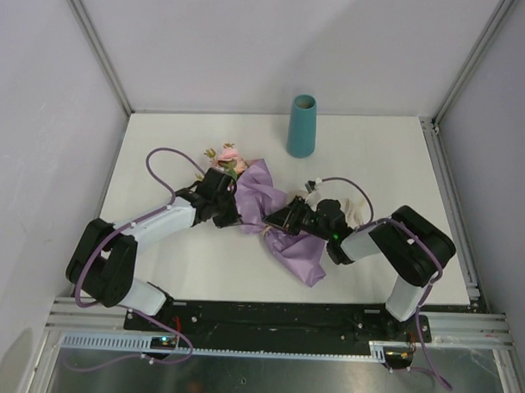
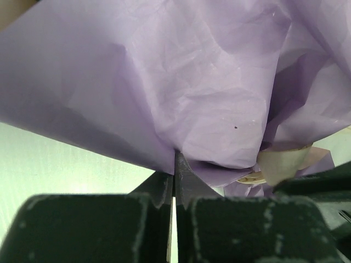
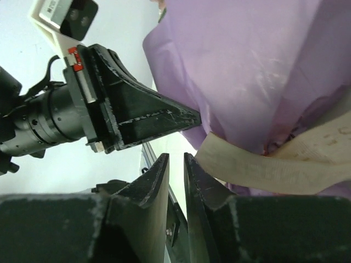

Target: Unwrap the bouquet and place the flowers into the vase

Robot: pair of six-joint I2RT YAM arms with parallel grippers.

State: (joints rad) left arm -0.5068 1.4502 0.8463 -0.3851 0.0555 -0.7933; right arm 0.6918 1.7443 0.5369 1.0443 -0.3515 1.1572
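the white table [image 1: 376,166] is lying under both pairs of jaws and stretching well beyond them. the bouquet [image 1: 261,189] is lying on it between your two grippers. its lilac paper [image 2: 192,82] is spreading from just ahead of the left jaws, past the right jaws and on toward the near edge. that paper is filling almost everything ahead of the left jaws and the upper right ahead of the right jaws.

the vase [image 1: 302,126] is standing upright well beyond both pairs of jaws, apart from the paper.

your left gripper [image 2: 175,164] is pinching fully closed on a fold of the lilac paper, with the sheet bunching right at its fingertips. your right gripper [image 3: 176,160] is standing barely open. a slim gap is showing between its fingers and nothing is sitting in it. the left gripper's tip is meeting the paper's edge just ahead and to the left of the right jaws.

the flowers [image 1: 227,154] are poking out of the paper's far end, beyond the left jaws and well away from the right jaws. the cream ribbon [image 3: 263,167] is running across the paper just ahead and to the right of the right jaws, close beside the right finger. you cannot tell whether it is touching that finger.
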